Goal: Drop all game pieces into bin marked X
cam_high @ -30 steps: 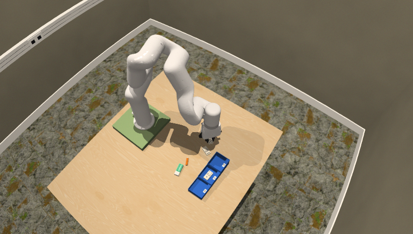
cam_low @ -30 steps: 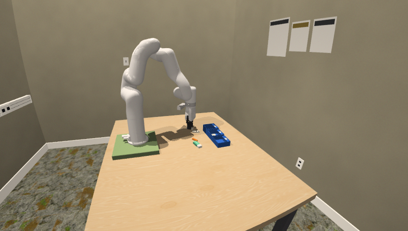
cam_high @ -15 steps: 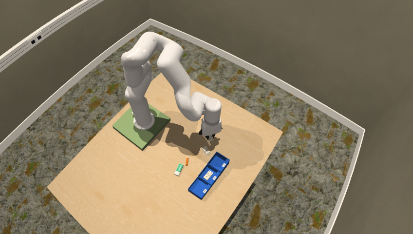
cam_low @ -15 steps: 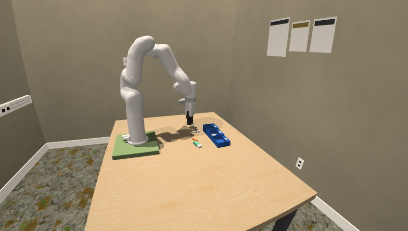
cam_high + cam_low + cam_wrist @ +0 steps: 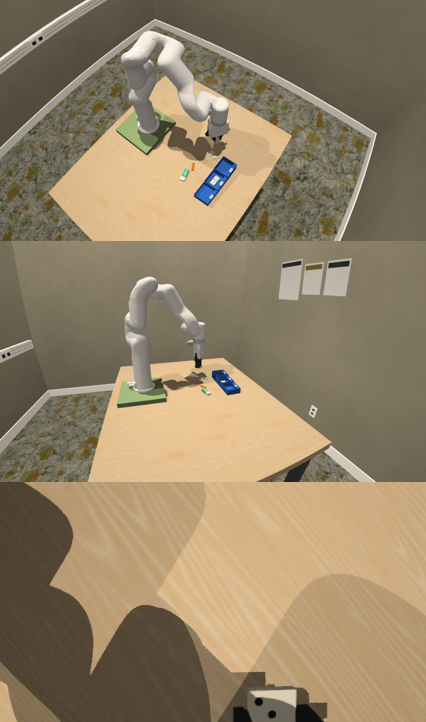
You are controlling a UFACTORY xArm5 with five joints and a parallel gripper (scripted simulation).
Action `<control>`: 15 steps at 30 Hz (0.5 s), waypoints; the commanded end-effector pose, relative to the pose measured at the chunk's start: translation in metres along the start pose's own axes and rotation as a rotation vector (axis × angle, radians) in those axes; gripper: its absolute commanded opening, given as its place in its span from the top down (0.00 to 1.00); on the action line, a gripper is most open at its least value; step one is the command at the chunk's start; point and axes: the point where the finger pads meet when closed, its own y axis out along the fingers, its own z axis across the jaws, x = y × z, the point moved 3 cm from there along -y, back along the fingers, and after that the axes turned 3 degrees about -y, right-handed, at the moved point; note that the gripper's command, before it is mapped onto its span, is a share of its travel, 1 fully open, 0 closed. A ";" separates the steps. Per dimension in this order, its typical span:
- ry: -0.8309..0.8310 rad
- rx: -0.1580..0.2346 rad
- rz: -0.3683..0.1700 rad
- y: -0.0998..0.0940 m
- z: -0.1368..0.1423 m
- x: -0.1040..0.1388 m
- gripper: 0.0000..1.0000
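So the arm's hanging over the worktop (image 5: 125,191) with its claw (image 5: 218,139) pointing straight down, clenched on a little cream domino (image 5: 272,705); from the wrist view you can see two black pips on the face showing. The domino is up off the wood, just short of the blue bin row (image 5: 215,179) that sits near the right edge of the worktop. That row has three compartments in a line, each with a small white label, though I can't read the marks from here. The middle compartment has a domino (image 5: 214,179) lying flat in it. Another domino (image 5: 212,154) lies on the worktop in the arm's shadow, just beside the end of the bins nearest the claw. An orange piece (image 5: 193,166) and a green-and-white eraser-looking thing (image 5: 184,174) lie near each other out toward the middle of the worktop.
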 end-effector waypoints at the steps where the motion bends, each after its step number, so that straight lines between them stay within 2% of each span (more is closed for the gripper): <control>1: 0.000 0.004 -0.002 -0.002 0.001 0.001 0.79; 11: 0.000 0.004 -0.002 -0.008 0.001 0.001 0.79; 13: 0.000 0.004 -0.002 -0.008 -0.004 0.012 0.79; 15: 0.000 0.004 -0.002 -0.008 -0.004 0.012 0.79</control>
